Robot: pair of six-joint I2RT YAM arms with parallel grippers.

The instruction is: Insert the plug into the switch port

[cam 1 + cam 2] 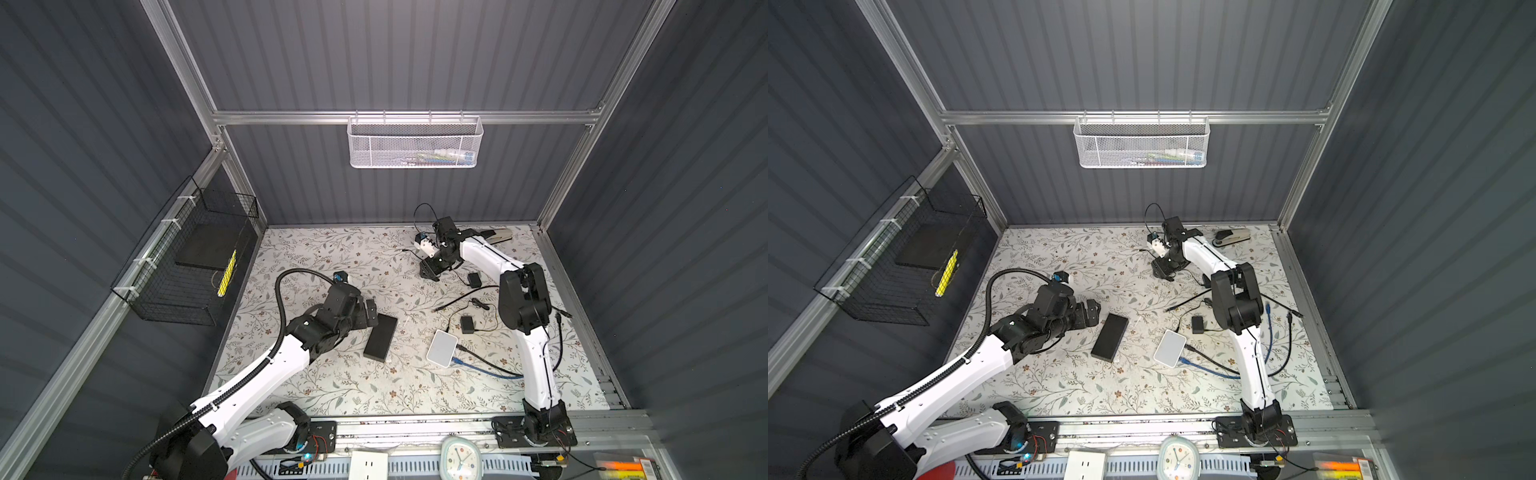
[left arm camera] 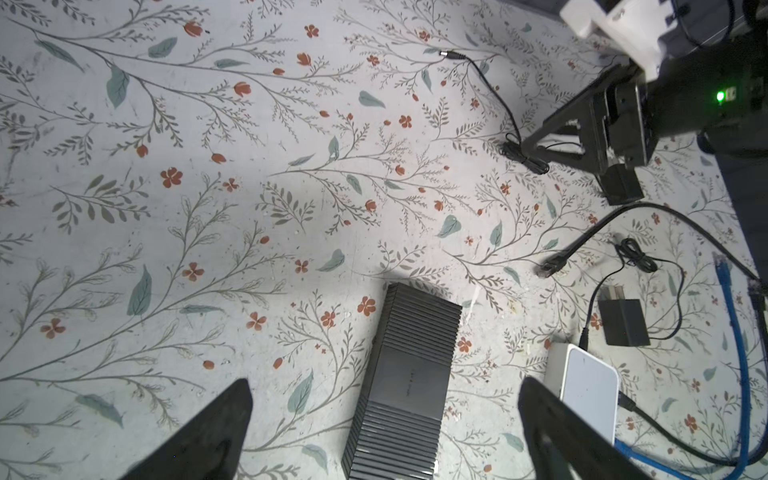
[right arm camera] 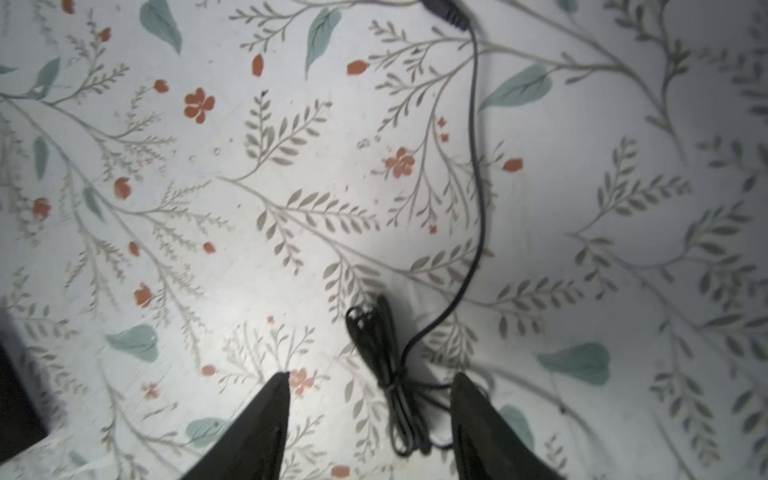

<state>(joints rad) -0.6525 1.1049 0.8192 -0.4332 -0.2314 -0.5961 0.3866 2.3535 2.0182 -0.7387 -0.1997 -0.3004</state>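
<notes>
Black switch (image 1: 380, 336) lies flat on the counter (image 1: 332, 386) in both top views, white box (image 1: 441, 348) near it; plug (image 1: 404, 251) on a thin cord (image 1: 419, 253) lies far back, well apart. Left wrist view: left fingers (image 2: 216, 432) spread wide, released, holding nothing, switch (image 2: 405, 382) below between them. Right wrist view: right fingers (image 3: 266, 428) apart, astride the cord's tied bundle (image 3: 388, 365), not clamped on it.
</notes>
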